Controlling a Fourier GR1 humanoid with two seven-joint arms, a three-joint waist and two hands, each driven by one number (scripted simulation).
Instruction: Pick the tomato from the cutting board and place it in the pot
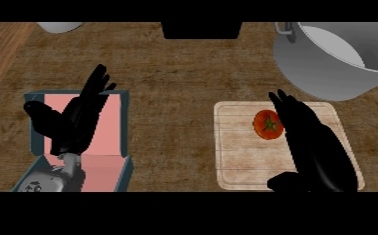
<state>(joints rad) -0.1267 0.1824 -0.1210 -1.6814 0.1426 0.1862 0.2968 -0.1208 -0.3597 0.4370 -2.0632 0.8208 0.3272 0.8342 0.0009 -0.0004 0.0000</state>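
Note:
A red tomato (267, 124) with a green stem lies on the pale wooden cutting board (236, 154) at the lower right. My right hand (314, 146) is open over the board, its straight fingers just right of the tomato and close beside it. The grey metal pot (325, 61) stands at the upper right, beyond the board. My left hand (77, 116) rests open at the left, fingers pointing up, and holds nothing.
Under my left hand lies a teal tray with a pink inside (111, 129). A black object (201, 30) sits at the back centre and a white round object (60, 26) at the back left. Brown counter lies between tray and board.

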